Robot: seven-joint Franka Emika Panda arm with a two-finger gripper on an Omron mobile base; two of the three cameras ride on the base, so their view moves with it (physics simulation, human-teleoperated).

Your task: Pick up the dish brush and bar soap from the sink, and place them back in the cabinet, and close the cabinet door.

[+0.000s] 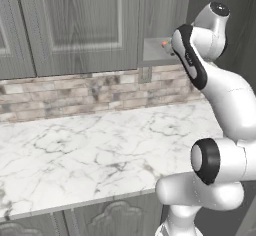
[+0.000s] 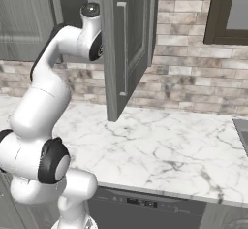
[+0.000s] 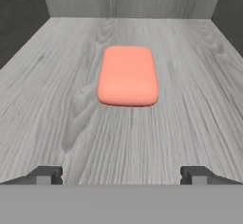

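Dark fingertips [image 3: 45,174] of my gripper [image 3: 122,175] stand wide apart and empty, beyond them the bar soap [image 3: 127,76] lies flat on the cabinet [image 3: 71,123] shelf, so brush and door [image 2: 127,43] remain, I judge.

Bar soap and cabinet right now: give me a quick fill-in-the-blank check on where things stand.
1. The bar soap lies flat on the cabinet's ____.
2. The end effector is ____, clear of the soap.
3. The cabinet door stands ____.

Missing words: shelf; open; open
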